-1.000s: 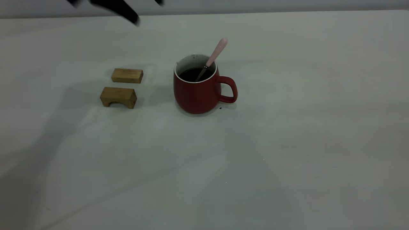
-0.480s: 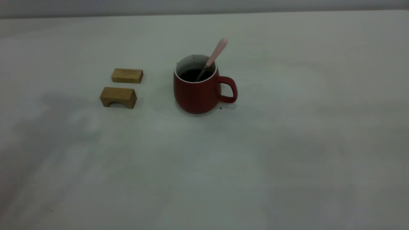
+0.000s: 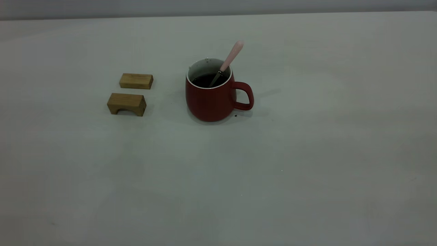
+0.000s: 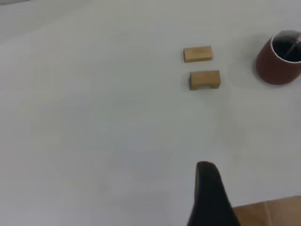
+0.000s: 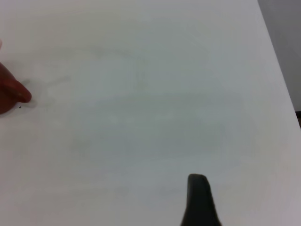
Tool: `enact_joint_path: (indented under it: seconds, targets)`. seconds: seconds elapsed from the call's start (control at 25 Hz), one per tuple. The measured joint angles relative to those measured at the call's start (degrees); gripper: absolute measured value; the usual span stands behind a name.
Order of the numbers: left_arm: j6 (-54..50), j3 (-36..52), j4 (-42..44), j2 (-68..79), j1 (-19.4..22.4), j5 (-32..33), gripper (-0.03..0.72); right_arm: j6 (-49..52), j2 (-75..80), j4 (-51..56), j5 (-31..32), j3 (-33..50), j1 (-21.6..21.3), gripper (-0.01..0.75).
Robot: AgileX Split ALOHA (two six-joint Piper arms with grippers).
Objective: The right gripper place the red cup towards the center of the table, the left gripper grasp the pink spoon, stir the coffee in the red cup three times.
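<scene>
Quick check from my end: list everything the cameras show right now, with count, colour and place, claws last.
red cup: one, dark red with white inside, upright near the middle of the table, handle toward the exterior view's right.
coffee: one pool, nearly black, inside the red cup.
pink spoon: one, pale pink handle with grey neck, standing tilted in the red cup, leaning on its rim, handle up and free.
wooden blocks: two, light brown, side by side on the table left of the red cup, apart from it; the nearer one has a notch underneath.
table: one, off-white.
left claw: one black finger showing in its wrist view, far from the blocks.
right claw: one black finger showing in its wrist view, away from the red cup.
</scene>
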Motion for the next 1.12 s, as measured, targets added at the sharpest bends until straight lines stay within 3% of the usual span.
enact_joint_path:
  seconds: [0.4,1.12]
  targets:
    - [0.14,17.62,-1.20,-21.67,8.33,1.69,0.543,0.00,0.00,0.00,0.00,0.00,0.00,0.582]
    - [0.18,18.74,-2.75,-22.57,8.41,1.44,0.543,0.00,0.00,0.00,0.00,0.00,0.00,0.582]
